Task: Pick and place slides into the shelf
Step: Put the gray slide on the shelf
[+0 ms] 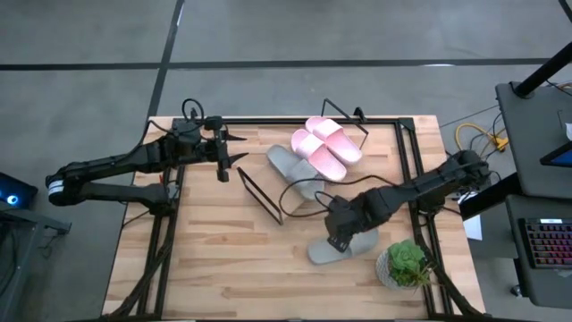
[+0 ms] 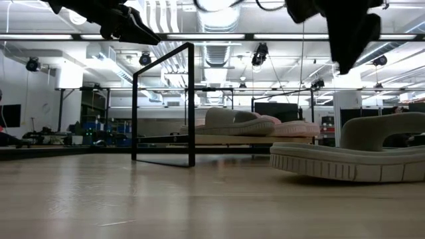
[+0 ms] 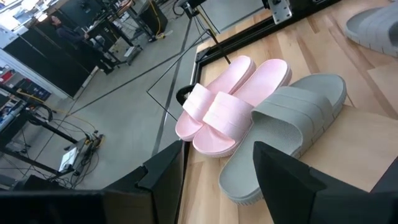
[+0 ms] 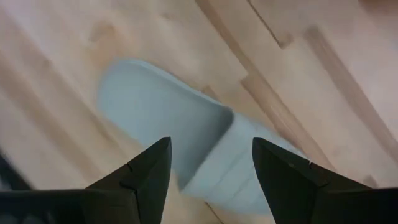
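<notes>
Two pink slides [image 1: 325, 145] and one grey slide [image 1: 295, 168] lie sole-down side by side on the slanted shelf [image 1: 266, 199], a board on a black wire frame. They also show in the left wrist view, the pink slides [image 3: 230, 99] beside the grey slide [image 3: 286, 134]. A second grey slide [image 1: 347, 249] lies sole-down on the table near the right edge. My right gripper [image 1: 339, 234] hovers open above this grey slide [image 4: 186, 137], its fingers on either side of the strap and well clear in the low view [image 2: 345, 46]. My left gripper [image 1: 229, 154] is open, raised left of the shelf.
A small potted plant [image 1: 407, 264] stands at the table's near right corner, close to the loose slide. The shelf's black wire frame [image 2: 190, 99] rises in the middle of the table. Bare tabletop [image 1: 214, 259] lies toward the near left.
</notes>
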